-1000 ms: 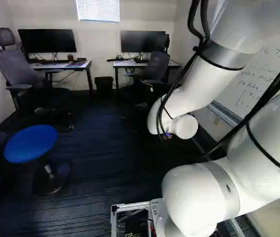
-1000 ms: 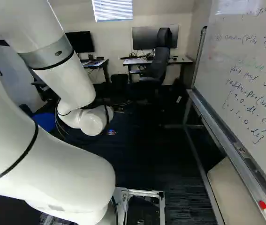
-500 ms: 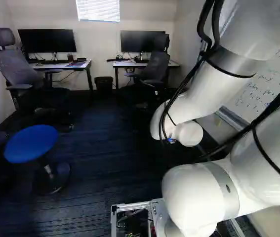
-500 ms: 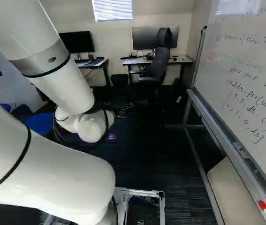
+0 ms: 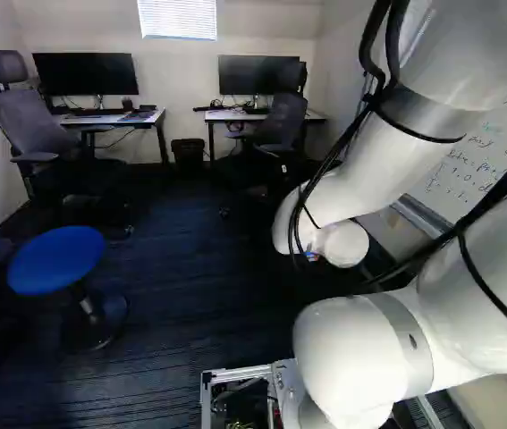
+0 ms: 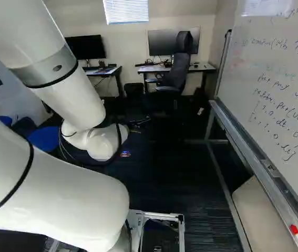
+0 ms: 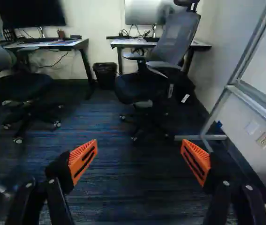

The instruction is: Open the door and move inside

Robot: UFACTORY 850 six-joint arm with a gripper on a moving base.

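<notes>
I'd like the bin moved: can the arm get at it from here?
Probably not without driving closer: the bin stands back between the desks, well beyond the open claw, though the floor leading there looks free.

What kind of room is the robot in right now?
Probably a small office: two desks with monitors stand along the far wall, wheeled chairs are by them, and a whiteboard covered in handwriting stands to one side.

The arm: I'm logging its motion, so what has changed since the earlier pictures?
The arm has moved slightly, shifting right in the left base view and left in the right base view. The base, stool and whiteboard stayed put.
</notes>
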